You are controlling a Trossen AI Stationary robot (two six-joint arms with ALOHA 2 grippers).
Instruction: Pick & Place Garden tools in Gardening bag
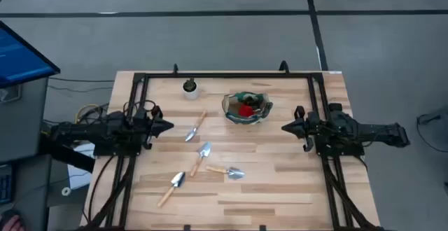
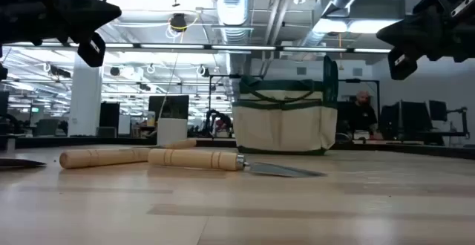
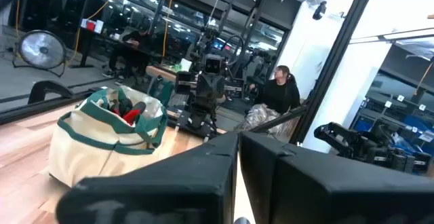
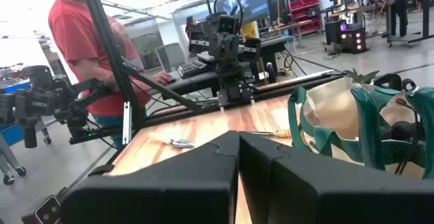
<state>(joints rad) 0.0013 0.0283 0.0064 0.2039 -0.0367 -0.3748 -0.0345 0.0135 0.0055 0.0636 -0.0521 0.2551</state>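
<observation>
Four trowels with silver blades and tan wooden handles lie flat on the wooden table: one (image 1: pixel 194 127) near the middle, one (image 1: pixel 201 155) below it, one (image 1: pixel 227 171) to its right and one (image 1: pixel 171 187) nearest the front. The gardening bag (image 1: pixel 246 107), green and pale with red inside, stands upright at the far middle; it also shows in the low view (image 2: pixel 286 119). My left gripper (image 1: pixel 168 127) hovers shut and empty at the table's left side. My right gripper (image 1: pixel 285 127) hovers shut and empty at the right side. Both are raised above the table and point toward the centre.
A small white pot with a green plant (image 1: pixel 190 87) stands left of the bag near the far edge. A black frame (image 1: pixel 231 75) runs round the table's edges. A person in a red shirt (image 4: pixel 74 41) stands at a desk left of the table.
</observation>
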